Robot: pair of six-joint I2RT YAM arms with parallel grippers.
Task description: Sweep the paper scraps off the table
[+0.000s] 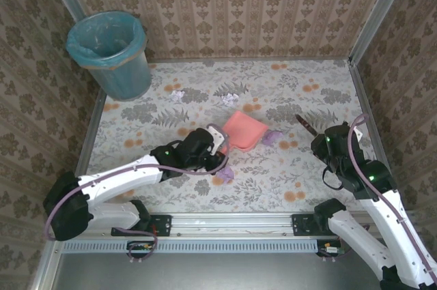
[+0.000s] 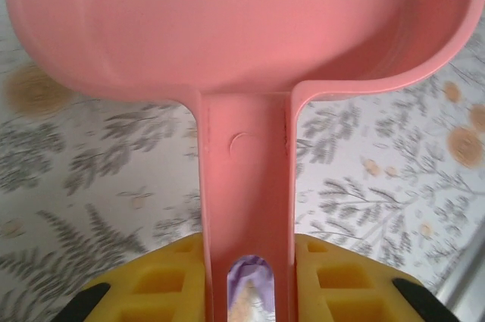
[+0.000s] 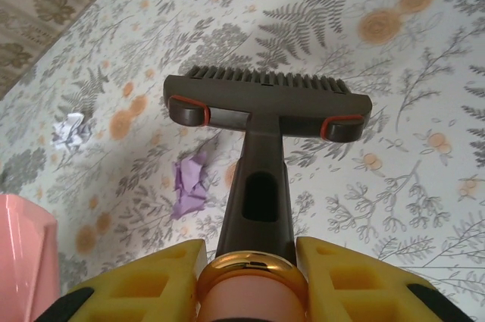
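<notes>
Right tool [image 3: 250, 273] clamped on the handle of a dark hand brush [image 3: 265, 102], bristles pointing away from the arm, well above the bench [image 1: 328, 85]. Left tool [image 2: 246, 280] clamped on the handle of the pink dustpan [image 1: 244, 129], pan reaching out ahead of it. Key relation: a lilac scrap [image 1: 273, 138] lies just beside the dustpan's right corner, between dustpan and brush head. The brush stands right of the dustpan, near the scrap but apart from it. From the right wrist the scrap sits abreast of the brush handle on the dustpan side, not ahead of the bristles. Judged: the bristles must get round to the scrap's far side from the dustpan, head turned broadside, before any draw toward the pan. The right arm is the nearer one for that. A purple scrap [image 1: 224, 175] lies on the near side of the dustpan, close by the left arm. A pale scrap [image 1: 229, 99] lies just beyond the dustpan, a white scrap [image 1: 177, 95] beyond and left of it. Teal lined bin [image 1: 116, 65] well beyond the dustpan, far left. Bench cloth is flat and fern-printed; light wads will likely skid. Damask walls [image 1: 273, 10] close three sides.
</notes>
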